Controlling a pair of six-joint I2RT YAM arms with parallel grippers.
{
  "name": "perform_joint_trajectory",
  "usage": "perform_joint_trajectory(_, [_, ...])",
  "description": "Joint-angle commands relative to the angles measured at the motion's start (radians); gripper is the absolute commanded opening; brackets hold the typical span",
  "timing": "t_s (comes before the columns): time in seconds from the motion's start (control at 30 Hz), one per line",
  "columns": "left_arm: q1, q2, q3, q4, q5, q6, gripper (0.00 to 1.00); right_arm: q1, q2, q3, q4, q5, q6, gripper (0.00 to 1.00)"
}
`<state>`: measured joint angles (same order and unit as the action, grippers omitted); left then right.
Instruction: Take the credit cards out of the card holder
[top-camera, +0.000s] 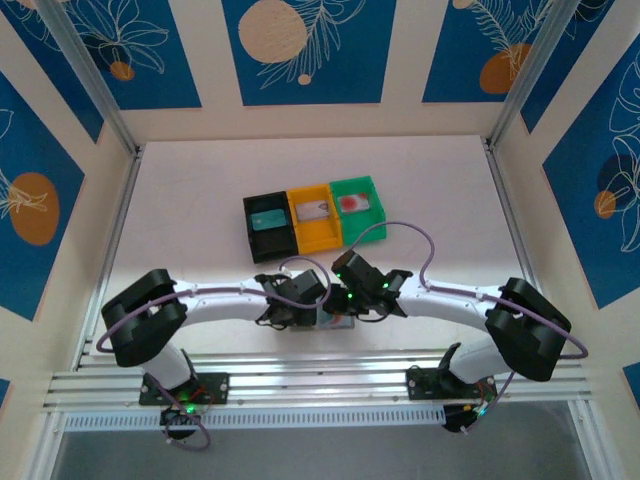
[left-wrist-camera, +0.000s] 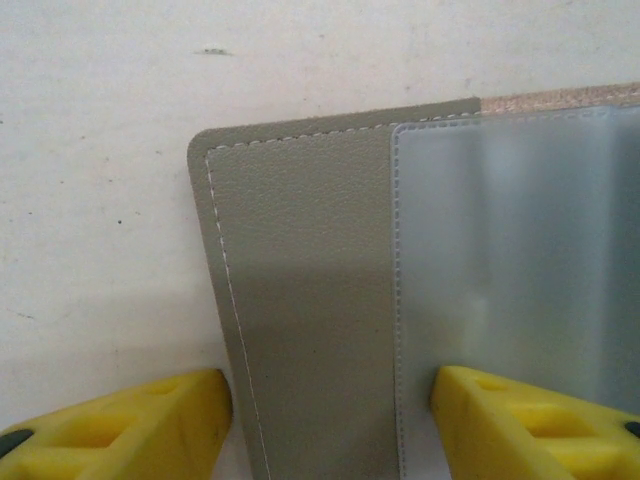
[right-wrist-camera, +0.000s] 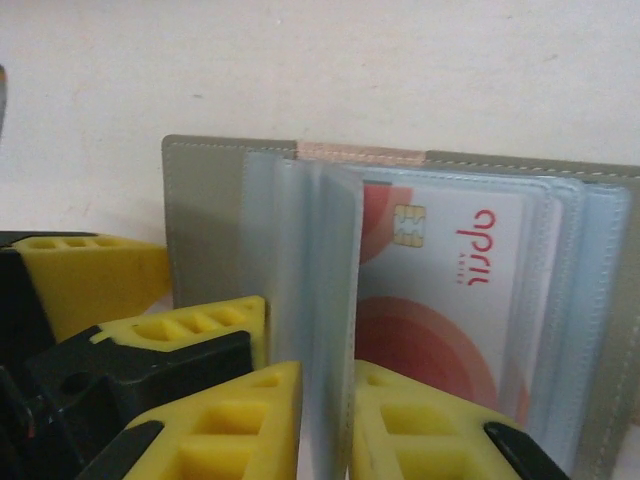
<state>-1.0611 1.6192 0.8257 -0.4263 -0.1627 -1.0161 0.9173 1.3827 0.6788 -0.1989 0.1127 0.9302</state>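
Note:
The grey-taupe card holder (left-wrist-camera: 310, 280) lies open on the table, its clear pockets (left-wrist-camera: 520, 240) fanned out. In the right wrist view a white credit card (right-wrist-camera: 440, 290) with red circles and a chip sits in a pocket on the holder's right half (right-wrist-camera: 205, 220). My right gripper (right-wrist-camera: 327, 420) is shut on an upright clear pocket leaf (right-wrist-camera: 330, 280) just left of that card. My left gripper (left-wrist-camera: 330, 425) stands open, its yellow fingers (left-wrist-camera: 130, 425) straddling the holder's left flap. In the top view both grippers (top-camera: 300, 305) (top-camera: 352, 298) meet over the holder (top-camera: 338, 322).
Three small bins stand in a row behind the grippers: black (top-camera: 252, 236), orange (top-camera: 316, 236) and green (top-camera: 376, 199), each with a card lying in it. The left gripper's fingers (right-wrist-camera: 90, 275) are close beside the right gripper.

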Motion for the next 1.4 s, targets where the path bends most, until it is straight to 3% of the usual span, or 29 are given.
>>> perform_joint_trajectory(0.0, [-0.034, 0.085, -0.066, 0.050, 0.147, -0.028, 0.60, 0.005, -0.010, -0.017, 0.020, -0.041, 0.019, 0.18])
perform_joint_trajectory(0.3, [-0.028, -0.017, -0.060, -0.068, 0.064, -0.001, 0.60, 0.005, -0.023, -0.018, -0.003, -0.023, 0.017, 0.17])
perform_joint_trajectory(0.7, [-0.009, -0.234, -0.076, -0.213, -0.054, 0.005, 0.62, 0.001, -0.028, -0.013, -0.011, -0.021, 0.019, 0.24])
perform_joint_trajectory(1.37, [0.032, -0.576, -0.173, -0.294, -0.140, -0.042, 0.63, 0.050, 0.017, 0.072, -0.009, -0.052, 0.025, 0.34])
